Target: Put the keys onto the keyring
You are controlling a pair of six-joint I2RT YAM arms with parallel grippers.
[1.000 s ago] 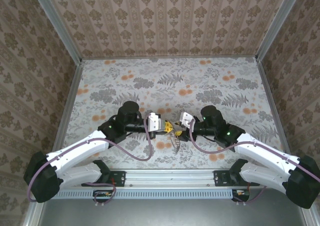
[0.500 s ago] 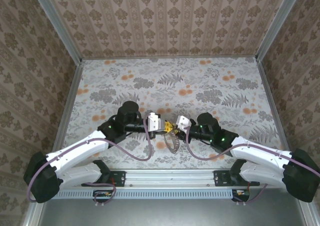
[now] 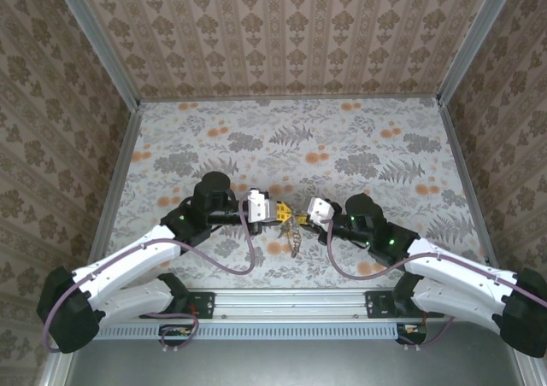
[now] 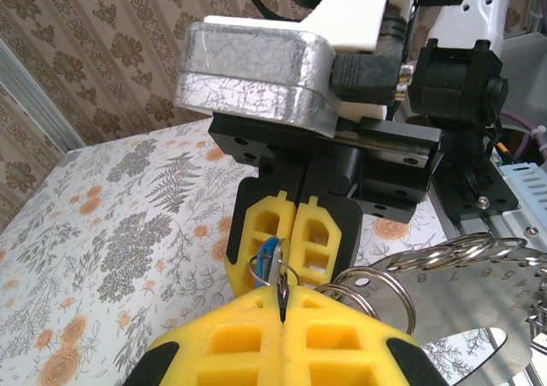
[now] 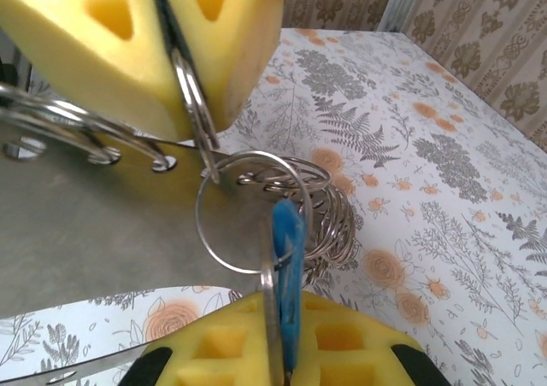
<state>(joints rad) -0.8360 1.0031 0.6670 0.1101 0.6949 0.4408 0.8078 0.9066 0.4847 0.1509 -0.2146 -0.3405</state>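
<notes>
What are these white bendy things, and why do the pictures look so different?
They are two robot arms bolted to a flowery table. One picture looks down from a camera above them. The other two come from little cameras on each arm's wrist, so the yellow pads look huge. Those pads are each arm's tool for pinching. The left tool is shut on a thin metal ring. The right tool is shut on a blue key, right beside that ring. More rings and a flat metal tag dangle from the same bunch.
</notes>
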